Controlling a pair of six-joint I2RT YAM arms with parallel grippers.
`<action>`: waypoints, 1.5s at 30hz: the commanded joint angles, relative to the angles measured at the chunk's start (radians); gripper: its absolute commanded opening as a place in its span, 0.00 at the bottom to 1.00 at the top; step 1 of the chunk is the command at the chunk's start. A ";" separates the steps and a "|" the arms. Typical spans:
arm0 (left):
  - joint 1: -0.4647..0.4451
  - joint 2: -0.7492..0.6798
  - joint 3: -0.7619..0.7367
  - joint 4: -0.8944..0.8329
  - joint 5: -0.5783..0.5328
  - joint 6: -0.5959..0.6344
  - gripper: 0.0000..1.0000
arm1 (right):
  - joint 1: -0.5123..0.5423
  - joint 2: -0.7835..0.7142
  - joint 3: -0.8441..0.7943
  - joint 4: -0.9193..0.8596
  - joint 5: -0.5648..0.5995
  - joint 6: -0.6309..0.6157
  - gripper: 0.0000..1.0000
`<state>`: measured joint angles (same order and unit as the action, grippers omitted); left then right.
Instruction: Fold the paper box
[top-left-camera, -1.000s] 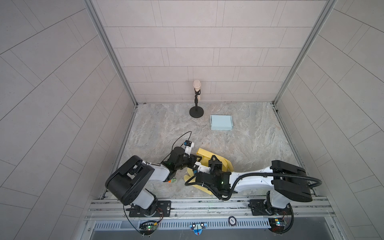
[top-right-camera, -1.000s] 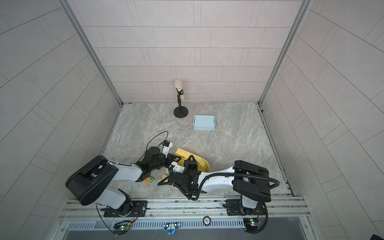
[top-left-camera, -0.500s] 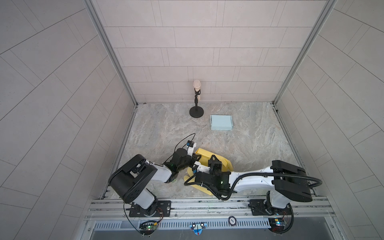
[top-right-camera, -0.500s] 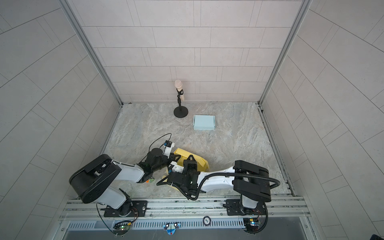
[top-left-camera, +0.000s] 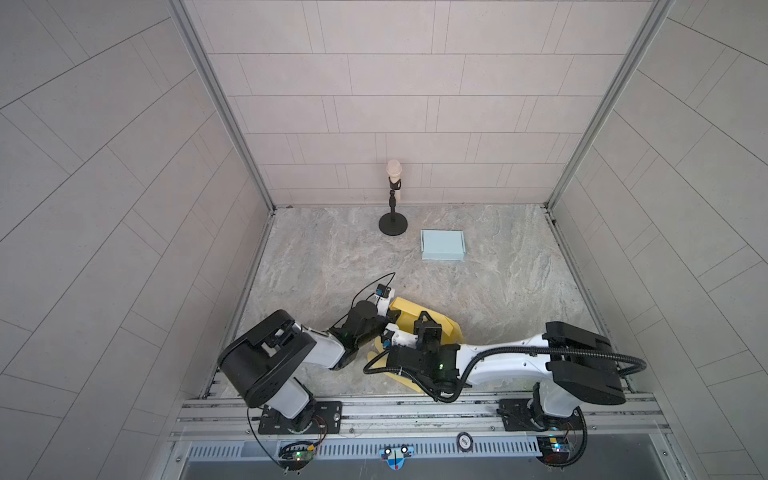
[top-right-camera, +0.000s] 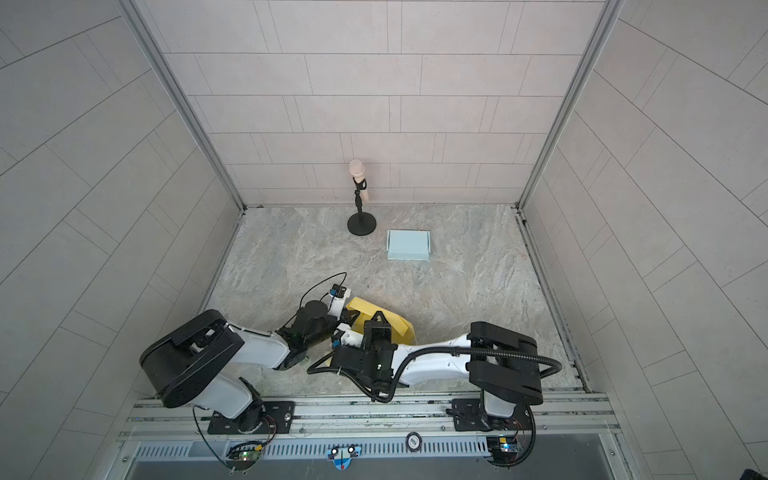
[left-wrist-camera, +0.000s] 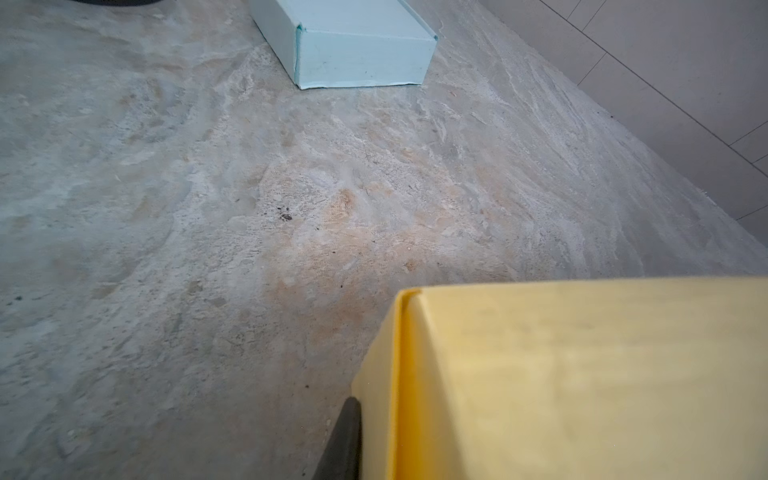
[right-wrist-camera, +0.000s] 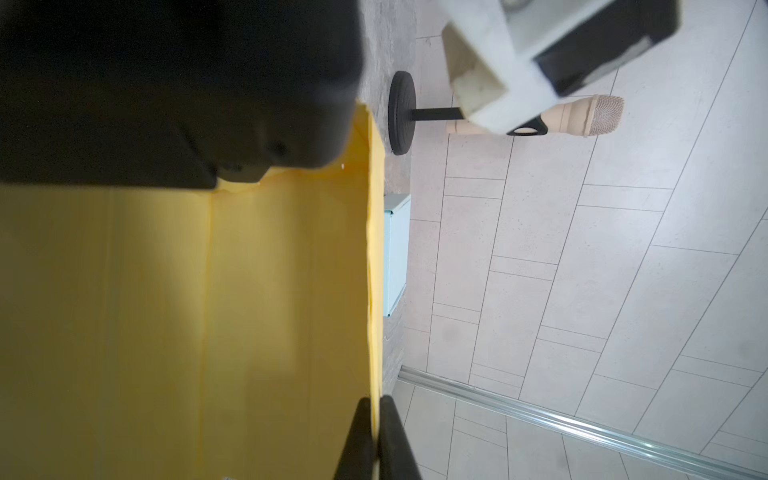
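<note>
Right gripper closed, pinching upright wall edge of yellow paper box, near front of surface. Left gripper at box's left-end wall, one finger outside; open or closed, cannot tell. Box sits between both.

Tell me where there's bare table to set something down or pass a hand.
Free: the marble table's middle band between light blue paper box and yellow paper box; left of the black microphone stand; the right side by the wall. Crowded: front middle, where left gripper and right gripper work at that box.
</note>
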<state>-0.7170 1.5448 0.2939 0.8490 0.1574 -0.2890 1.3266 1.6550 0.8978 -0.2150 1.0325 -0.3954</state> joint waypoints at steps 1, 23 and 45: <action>-0.019 -0.032 -0.009 0.058 0.016 0.011 0.12 | 0.017 -0.021 0.007 -0.048 -0.154 0.105 0.12; -0.058 -0.045 0.003 -0.016 -0.055 0.057 0.13 | -0.081 -0.595 -0.166 0.058 -0.616 0.540 0.67; -0.081 -0.048 0.030 -0.065 -0.112 0.087 0.14 | -0.474 -0.235 -0.046 0.167 -1.267 0.915 0.62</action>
<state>-0.7898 1.4960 0.2977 0.7921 0.0612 -0.2176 0.8680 1.3968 0.8303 -0.0589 -0.1703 0.4808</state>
